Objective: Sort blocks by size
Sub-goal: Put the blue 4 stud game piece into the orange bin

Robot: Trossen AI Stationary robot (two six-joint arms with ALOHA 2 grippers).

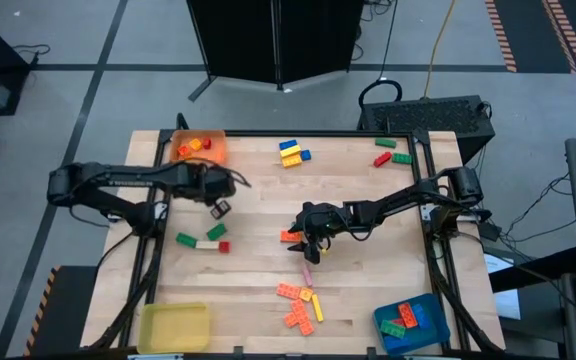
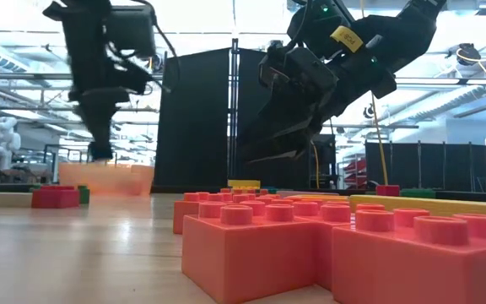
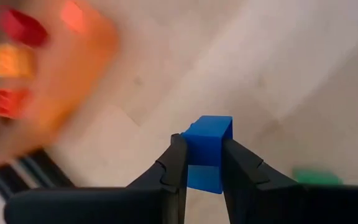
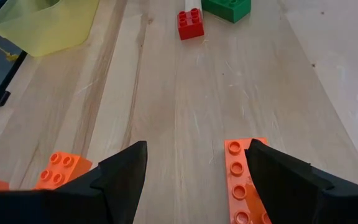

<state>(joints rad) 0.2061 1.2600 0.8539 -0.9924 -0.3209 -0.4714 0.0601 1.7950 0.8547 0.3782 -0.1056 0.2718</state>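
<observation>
Blue block (image 3: 207, 152) sitting clamped in left tool (image 3: 204, 163), arm reaching level near orange tray (image 1: 200, 148); right tool (image 4: 194, 174) hanging open over table (image 4: 185, 93).

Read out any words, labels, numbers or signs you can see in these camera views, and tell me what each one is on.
No text can be read in any view.
Yellow label on the robot arm in the low view: dark marks, too small to read.
The blocks, such as the small blue block held in the left gripper, and the trays carry no lettering.
</observation>
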